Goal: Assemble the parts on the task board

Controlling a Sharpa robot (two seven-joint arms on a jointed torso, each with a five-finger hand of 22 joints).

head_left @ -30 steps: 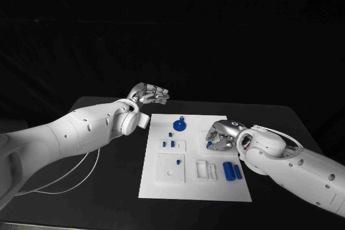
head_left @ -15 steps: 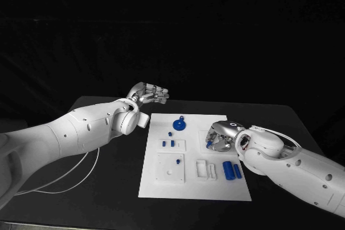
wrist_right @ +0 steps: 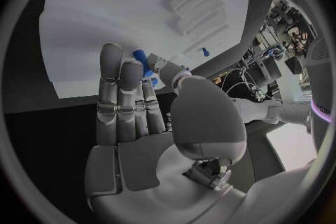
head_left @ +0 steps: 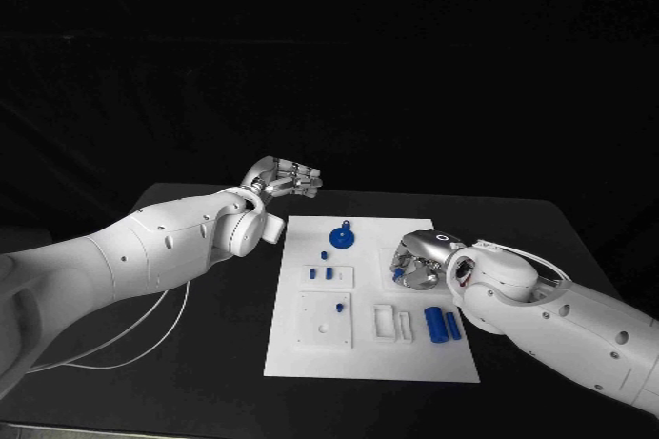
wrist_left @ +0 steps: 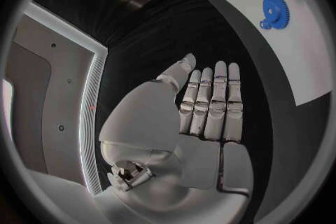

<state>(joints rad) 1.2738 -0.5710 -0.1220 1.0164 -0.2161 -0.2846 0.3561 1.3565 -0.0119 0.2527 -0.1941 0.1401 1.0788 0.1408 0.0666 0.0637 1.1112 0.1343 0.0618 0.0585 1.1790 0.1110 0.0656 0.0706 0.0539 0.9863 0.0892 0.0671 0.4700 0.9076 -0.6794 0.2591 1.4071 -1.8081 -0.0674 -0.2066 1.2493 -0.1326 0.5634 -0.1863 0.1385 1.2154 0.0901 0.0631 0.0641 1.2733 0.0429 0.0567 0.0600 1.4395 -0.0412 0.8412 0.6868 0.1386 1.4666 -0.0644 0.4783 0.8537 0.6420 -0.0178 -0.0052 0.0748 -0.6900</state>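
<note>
Your right hand (head_left: pixel 416 266) hovers above the task board (head_left: pixel 373 363), thumb and finger seemingly closing round a small blue part (wrist_right: pixel 142 60); next, lift it cleanly. Your left hand (head_left: pixel 285 180) hovers released beyond the board

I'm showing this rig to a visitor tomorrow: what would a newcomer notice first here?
The white task board in the middle of the black table, with a blue gear near its far edge. The right hand is above the board's right side at a small blue part, while the left hand hangs beyond the far-left corner, holding nothing.
</note>
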